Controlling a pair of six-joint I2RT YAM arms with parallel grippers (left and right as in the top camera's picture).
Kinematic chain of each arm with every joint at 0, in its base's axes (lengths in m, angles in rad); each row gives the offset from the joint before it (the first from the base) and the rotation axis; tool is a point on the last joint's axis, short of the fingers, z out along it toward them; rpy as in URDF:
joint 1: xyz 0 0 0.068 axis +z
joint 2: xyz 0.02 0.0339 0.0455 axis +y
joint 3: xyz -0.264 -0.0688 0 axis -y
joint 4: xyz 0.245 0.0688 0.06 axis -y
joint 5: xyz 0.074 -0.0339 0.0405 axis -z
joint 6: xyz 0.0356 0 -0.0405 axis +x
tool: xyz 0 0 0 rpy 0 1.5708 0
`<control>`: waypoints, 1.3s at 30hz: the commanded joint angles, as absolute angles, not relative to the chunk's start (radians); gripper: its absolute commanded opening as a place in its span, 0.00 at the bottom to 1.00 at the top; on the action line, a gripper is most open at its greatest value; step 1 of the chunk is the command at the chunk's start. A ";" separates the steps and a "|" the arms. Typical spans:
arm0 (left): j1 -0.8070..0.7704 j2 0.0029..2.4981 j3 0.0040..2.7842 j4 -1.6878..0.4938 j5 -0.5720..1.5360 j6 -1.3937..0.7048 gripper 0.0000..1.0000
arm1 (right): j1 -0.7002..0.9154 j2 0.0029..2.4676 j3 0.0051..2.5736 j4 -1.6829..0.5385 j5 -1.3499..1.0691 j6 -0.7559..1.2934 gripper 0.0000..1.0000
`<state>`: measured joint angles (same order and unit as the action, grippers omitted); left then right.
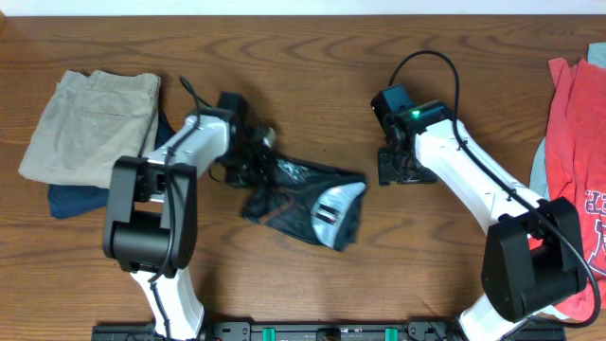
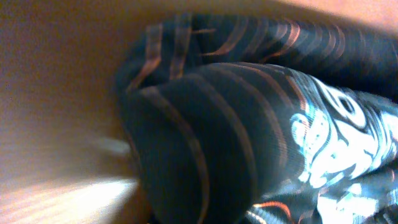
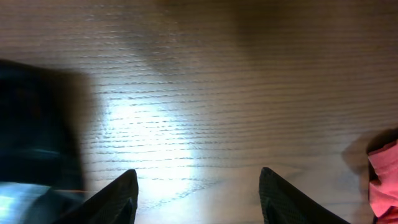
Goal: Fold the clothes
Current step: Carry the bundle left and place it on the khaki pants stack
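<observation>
Black jersey [image 1: 303,194], crumpled, left edge in closed left end effector [image 1: 258,156].

The overhead camera looks straight down at the brown table [image 1: 312,38] from high up. It sees both arms, with their bases at 6 o'clock. The black jersey [image 1: 308,199] is in the middle, the khaki trousers [image 1: 90,123] at 9 o'clock and the red T-shirt [image 1: 578,161] at 3 o'clock.

The left wrist camera is very close to the jersey [image 2: 205,155]. Blurry cloth fills most of its view.

The right wrist camera looks down at the bare wood [image 3: 205,93] from nearby. Two fingers [image 3: 118,199] of the right gripper [image 3: 198,186] poke in at 6 o'clock. A bit of the red T-shirt [image 3: 382,180] shows at 4 o'clock, so it shares that with the overhead view.
</observation>
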<state>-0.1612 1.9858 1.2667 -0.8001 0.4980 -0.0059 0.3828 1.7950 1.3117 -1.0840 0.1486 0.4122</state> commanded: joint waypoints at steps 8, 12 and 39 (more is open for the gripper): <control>0.084 1.817 1.576 -0.813 0.144 -0.092 0.06 | 0.340 1.779 1.311 -1.096 0.161 0.403 0.60; 0.224 1.799 1.655 -0.813 0.113 -0.092 0.06 | 0.333 1.779 1.311 -1.094 0.162 0.402 0.61; 0.337 1.831 1.638 -0.866 0.235 -0.182 0.98 | 0.288 1.778 1.311 -1.071 0.118 0.427 0.64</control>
